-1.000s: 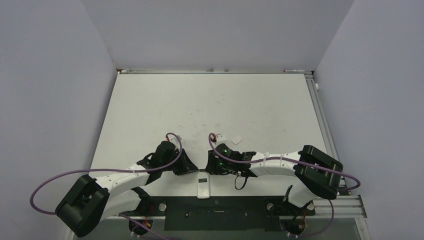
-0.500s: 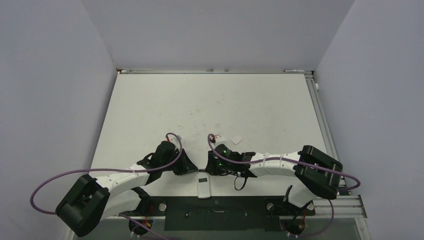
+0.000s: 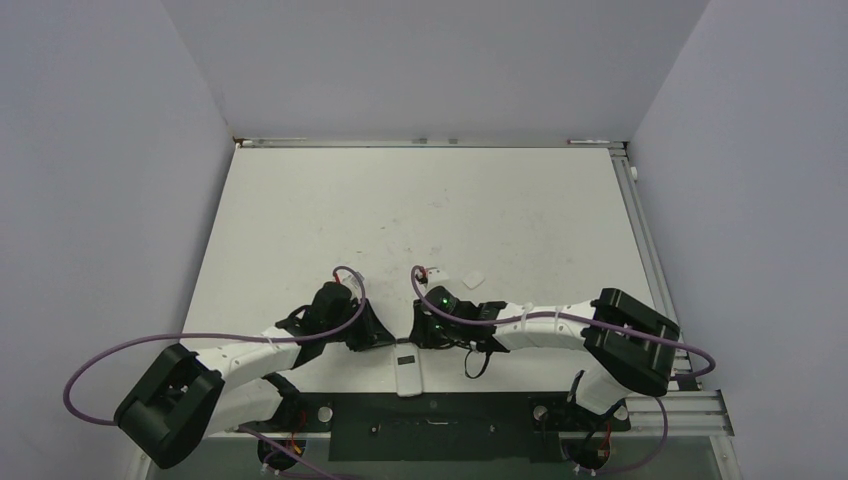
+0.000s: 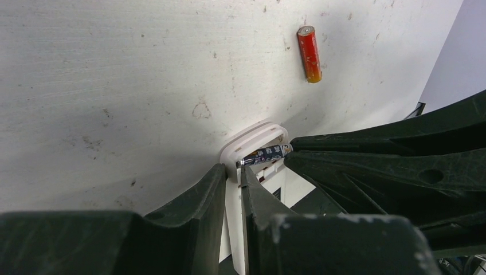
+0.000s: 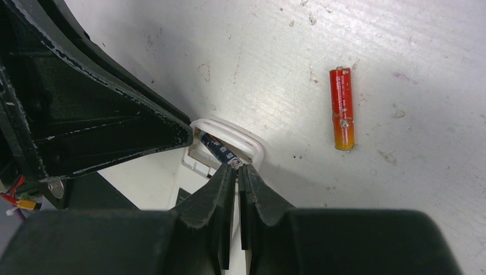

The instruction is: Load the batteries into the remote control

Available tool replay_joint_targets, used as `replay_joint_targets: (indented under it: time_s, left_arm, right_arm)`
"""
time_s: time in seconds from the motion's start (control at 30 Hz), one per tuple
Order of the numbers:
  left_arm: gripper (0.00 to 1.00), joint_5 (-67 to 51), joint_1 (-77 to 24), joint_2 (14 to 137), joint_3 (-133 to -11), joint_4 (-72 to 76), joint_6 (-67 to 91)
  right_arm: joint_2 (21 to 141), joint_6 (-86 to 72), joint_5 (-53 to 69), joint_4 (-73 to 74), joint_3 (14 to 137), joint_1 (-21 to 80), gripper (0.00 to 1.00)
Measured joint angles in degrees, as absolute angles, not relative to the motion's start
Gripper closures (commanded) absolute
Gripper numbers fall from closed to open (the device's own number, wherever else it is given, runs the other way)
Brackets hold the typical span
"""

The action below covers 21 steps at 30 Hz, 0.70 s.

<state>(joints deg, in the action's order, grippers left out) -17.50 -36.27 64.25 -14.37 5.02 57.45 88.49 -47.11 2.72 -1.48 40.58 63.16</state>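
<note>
**Black two-finger right gripper (image 5: 236,169) has snapped shut at the battery bay**

That arm has also edged slightly leftward. Nearest the bases, the flat white plastic remote control (image 3: 408,378) lies with its bay open. The black left gripper (image 4: 232,172) stands a slit apart at its edge; I cannot tell whether it pinches it. The right's closed tips touch the dark cylindrical battery (image 5: 218,150), slanted in the bay and seemingly unseated. Beyond, the red-orange cylindrical battery (image 5: 341,109) lies untouched on the scuffed white table (image 5: 401,57).

Red battery (image 4: 309,53) (orange-tipped), white remote (image 4: 252,140).
</note>
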Motion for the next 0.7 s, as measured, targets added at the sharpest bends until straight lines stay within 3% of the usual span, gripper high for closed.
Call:
replay_joint_targets:
  time_s: [0.7]
  left_arm:
    - [0.96,-18.33,-36.27,66.37,-14.61,6.28,56.16]
  right_arm:
    - [90.76,-45.45,0.05,3.22,44.86,63.99,0.91]
